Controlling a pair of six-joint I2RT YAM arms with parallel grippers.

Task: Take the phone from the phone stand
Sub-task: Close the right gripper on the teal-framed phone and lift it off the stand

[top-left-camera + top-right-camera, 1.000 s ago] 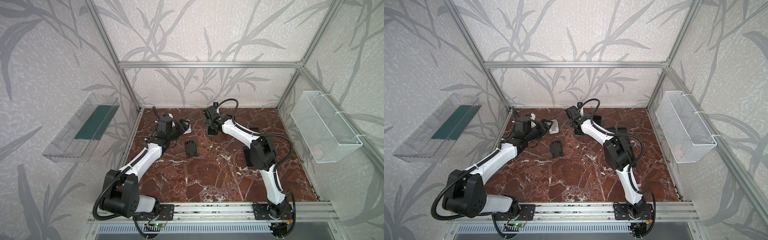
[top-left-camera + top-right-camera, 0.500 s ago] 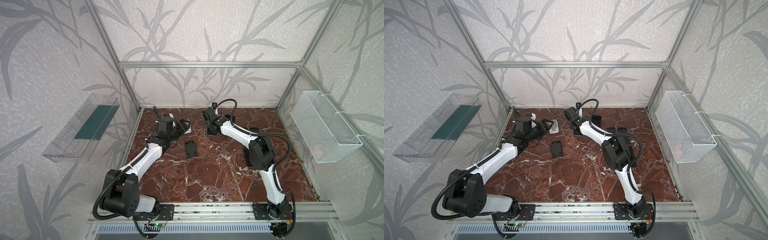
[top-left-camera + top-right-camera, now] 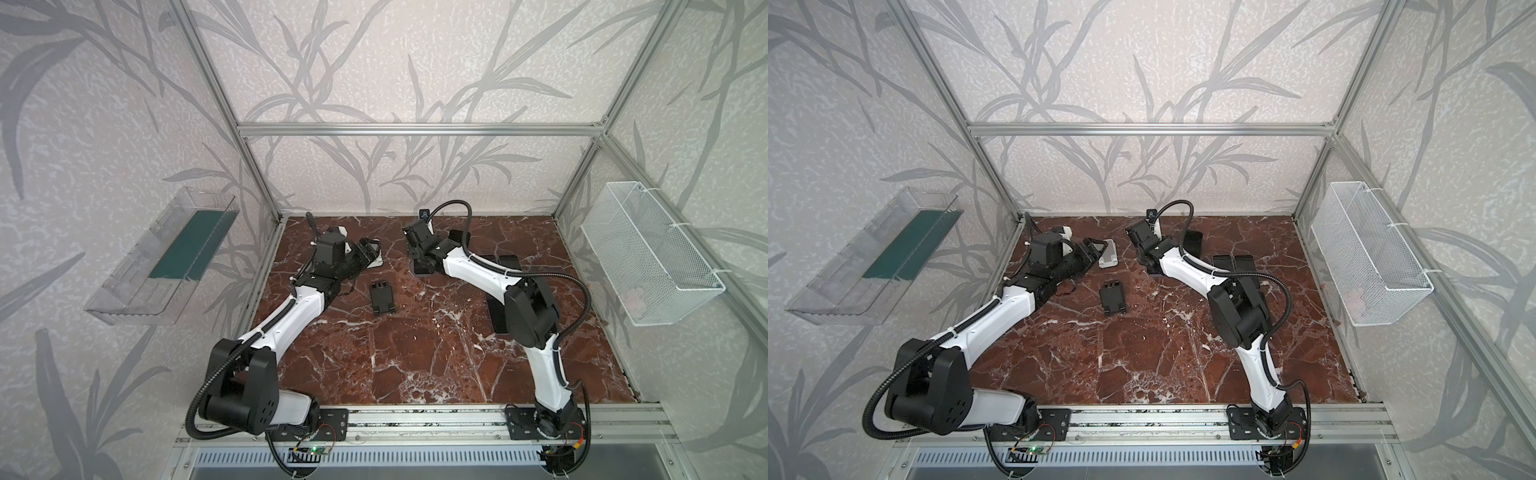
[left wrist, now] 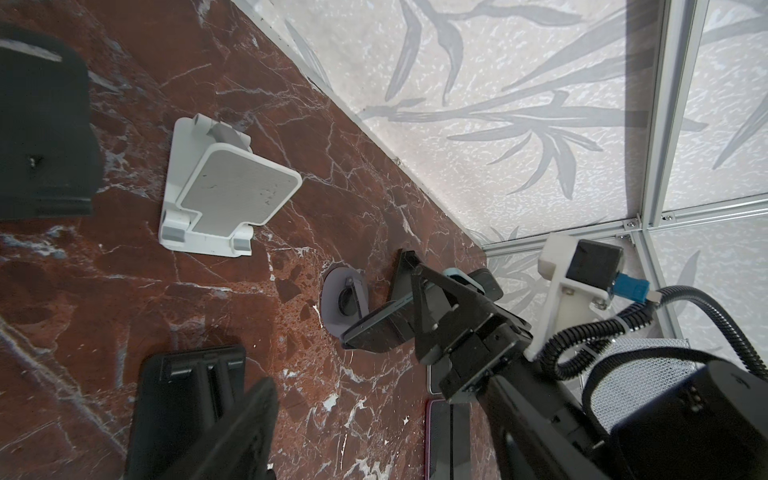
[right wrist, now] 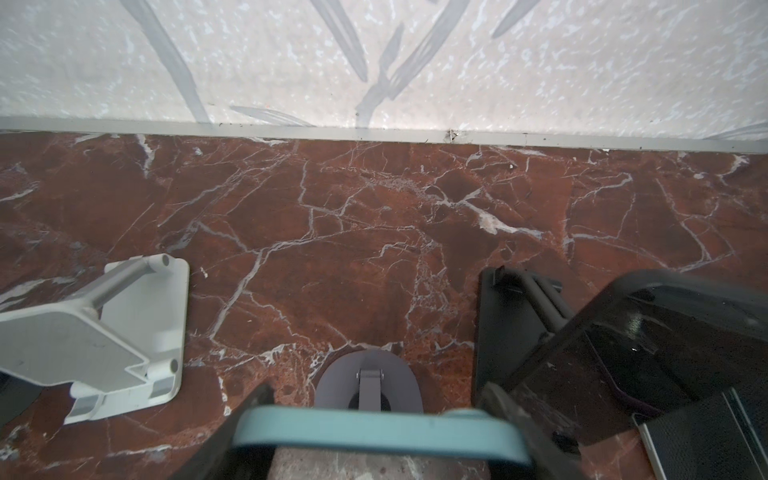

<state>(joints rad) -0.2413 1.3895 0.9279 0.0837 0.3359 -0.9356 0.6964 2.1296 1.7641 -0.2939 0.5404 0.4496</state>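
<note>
The left arm [image 3: 286, 320] rises from its base at 7 o'clock on the desk [image 3: 415, 365] and stretches low toward 11 o'clock. Its wrist is level, and the left gripper [image 3: 1097, 254] points toward 2 o'clock with its fingers spread and nothing between them. The right arm [image 3: 478, 270] stands at 5 o'clock, its elbow raised and its forearm running toward 10 o'clock. The right gripper [image 4: 419, 291] tips down near 12 o'clock, its fingers [image 4: 436, 311] clamped on the phone [image 5: 374, 432].

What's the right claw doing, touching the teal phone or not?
Touching. In the right wrist view the right claw clamps the teal phone, one finger against each end.
</note>
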